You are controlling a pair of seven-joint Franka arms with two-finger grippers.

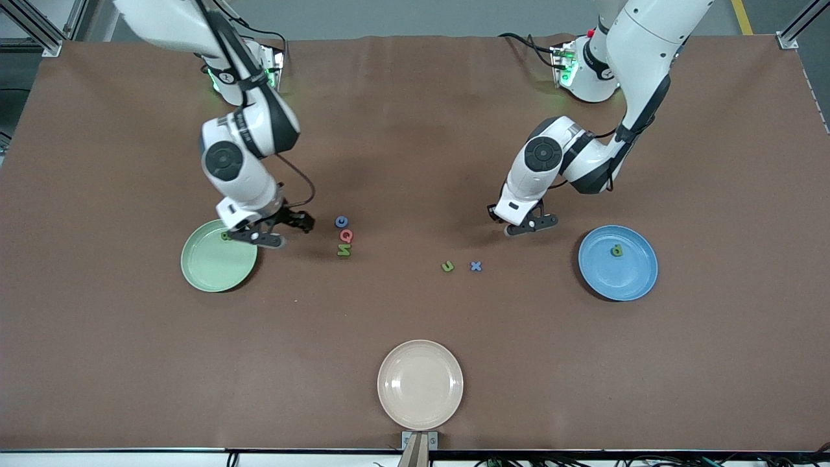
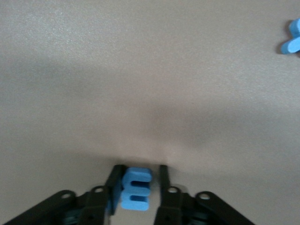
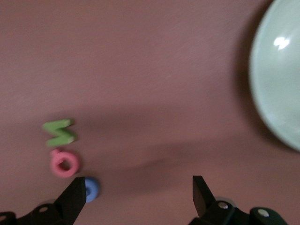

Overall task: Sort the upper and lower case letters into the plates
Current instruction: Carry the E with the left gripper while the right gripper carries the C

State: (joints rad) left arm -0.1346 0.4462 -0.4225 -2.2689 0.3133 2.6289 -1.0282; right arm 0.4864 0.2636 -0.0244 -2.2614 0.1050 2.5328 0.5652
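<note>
On the pale green plate one green letter lies already; my right gripper hangs released beside its rim. C, Q, N, u and x wait on the brown table. My left gripper is closing around a blue m; p lies in the blue plate.

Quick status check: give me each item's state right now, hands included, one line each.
left hand: closing around blue m, still on the table
right hand: open, empty
pale green plate: holds one green letter
blue plate: holds green p
C, Q, N: unsorted on table
u, x: unsorted on table
cream plate: empty
</note>
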